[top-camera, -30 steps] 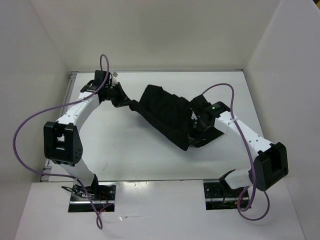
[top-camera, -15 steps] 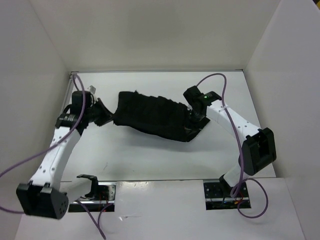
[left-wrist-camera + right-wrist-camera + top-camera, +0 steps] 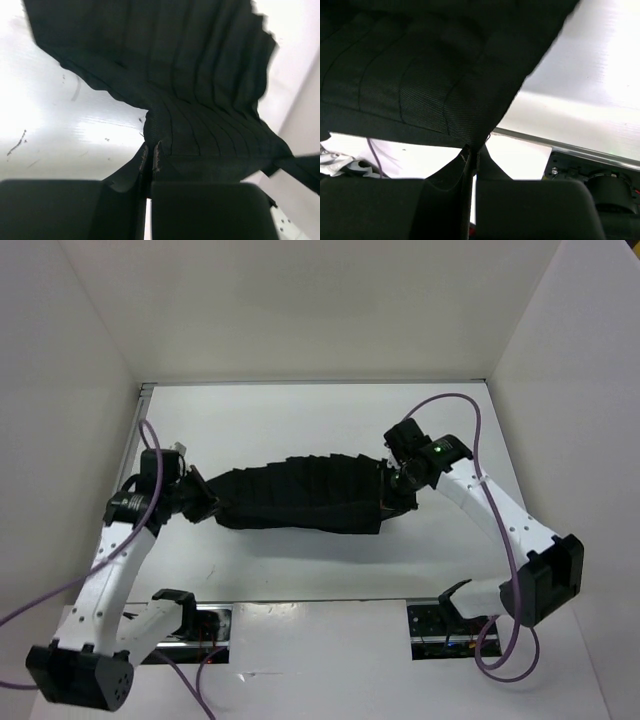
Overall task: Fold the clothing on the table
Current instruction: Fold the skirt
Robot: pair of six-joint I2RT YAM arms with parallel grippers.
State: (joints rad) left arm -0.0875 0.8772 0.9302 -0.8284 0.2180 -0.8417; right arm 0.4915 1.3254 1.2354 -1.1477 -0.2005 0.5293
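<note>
Across the middle of the table (image 3: 300, 420) the clothing (image 3: 300, 498) lies stretched as one long black band. Its long axis runs side to side, nearly parallel to the near edge where your arms are bolted, and its pleats cross the band from the far edge to the near one. The right end is the broader; the left end narrows toward its corner.

That axis is what your coming move turns on. The band spans the whole gap between the two arms, so neither arm is the nearer one: each is already at its own end. The left arm (image 3: 112, 555) reaches in from the left and the right arm (image 3: 500, 518) from the right, and the fabric lies between them with no slack showing from above.

Your left pincer (image 3: 205, 502) is closed on the left end. Its wrist camera shows the cloth gathered to a point and clamped between the shut jaws, fanning away from them. Your right pincer (image 3: 392, 492) is likewise clamped on the right end. From its wrist camera you look under the fabric to the white surface, so I judge that end to be lifted clear of the table.

To fold, you would likely first lay the band down, still stretched along the long axis, letting go of both corners.
</note>
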